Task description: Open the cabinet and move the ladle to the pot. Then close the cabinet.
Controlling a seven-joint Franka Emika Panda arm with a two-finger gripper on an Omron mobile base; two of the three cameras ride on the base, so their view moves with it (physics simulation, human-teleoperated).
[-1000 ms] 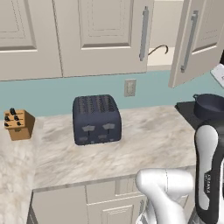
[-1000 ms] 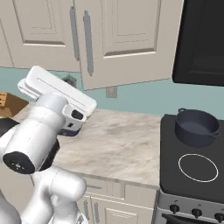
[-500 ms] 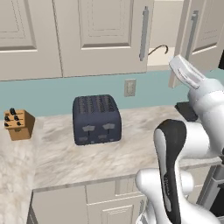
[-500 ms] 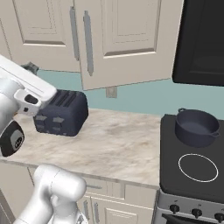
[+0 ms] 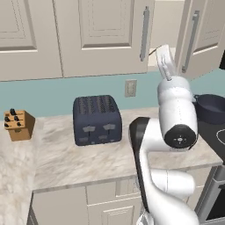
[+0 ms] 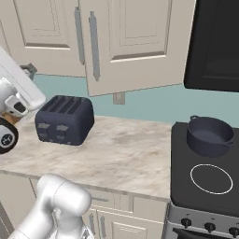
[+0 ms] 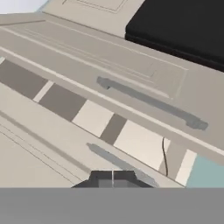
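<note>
The cabinet's right door (image 5: 206,30) stands swung open, and the left door (image 5: 105,35) is closed. In the gap, a thin dark curved line (image 5: 152,52) is all I see of the ladle. My gripper (image 5: 162,52) is raised in front of that gap, just below the shelf. In the hand view its fingertips (image 7: 105,178) are pressed together, shut on nothing. That view is rolled and shows both bar handles (image 7: 153,103), the shelf and the ladle's thin line (image 7: 165,157). The pot (image 6: 210,135) sits on the stove's back burner, also seen in the left base view (image 5: 212,109).
A dark blue toaster (image 5: 96,119) stands on the marble counter (image 5: 88,162) by the wall. A wooden knife block (image 5: 18,125) is at the far left. The black stove (image 6: 205,186) lies right of the counter, with a microwave (image 6: 214,46) above it.
The arm has swung over to the left, and the hand now points at the open cabinet gap. The jaws stayed shut. Toaster, pot and doors have not moved.
</note>
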